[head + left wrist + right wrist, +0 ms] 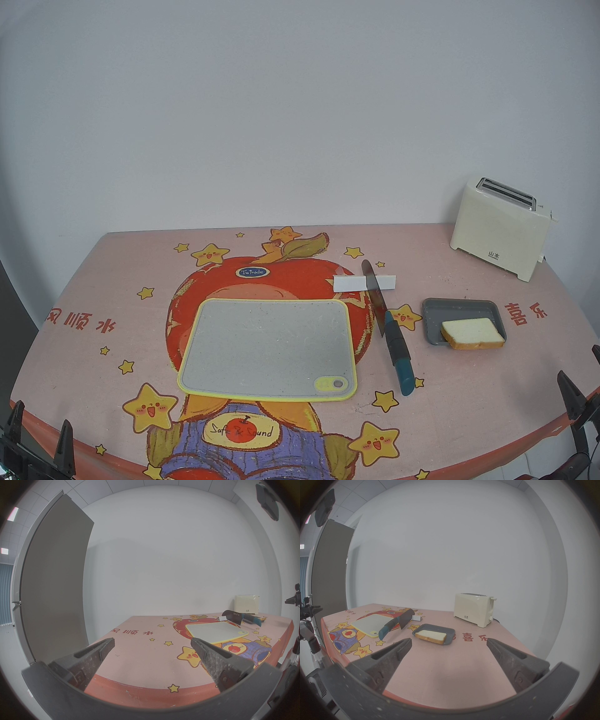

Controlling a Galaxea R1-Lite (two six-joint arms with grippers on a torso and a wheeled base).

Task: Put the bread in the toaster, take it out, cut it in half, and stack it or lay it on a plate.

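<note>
Left gripper: positioned at the near left edge of the table, off the surface, jaws spread wide, nothing between them. Right gripper: positioned at the near right edge of the table, jaws likewise spread wide and holding nothing. The table carries a pink cloth printed with a cartoon apple figure and yellow stars. Cutting board: grey with a yellow-green rim, lying flat at the table centre and bare on top; it is the item nearest the left gripper. Knife: just to the right of the board, blue handle pointing toward the near edge, dark blade standing on edge and pointing away. The far part of the blade crosses a small white holder – whether it sits in a slot cannot be determined. Grey tray: rectangular, to the right of the knife and apart from it. Bread slice: lying flat in the tray, against its near right side – whole and uncut. Toaster: cream-coloured, upright at the far right corner of the table, slots facing up, well apart from the tray.
</note>
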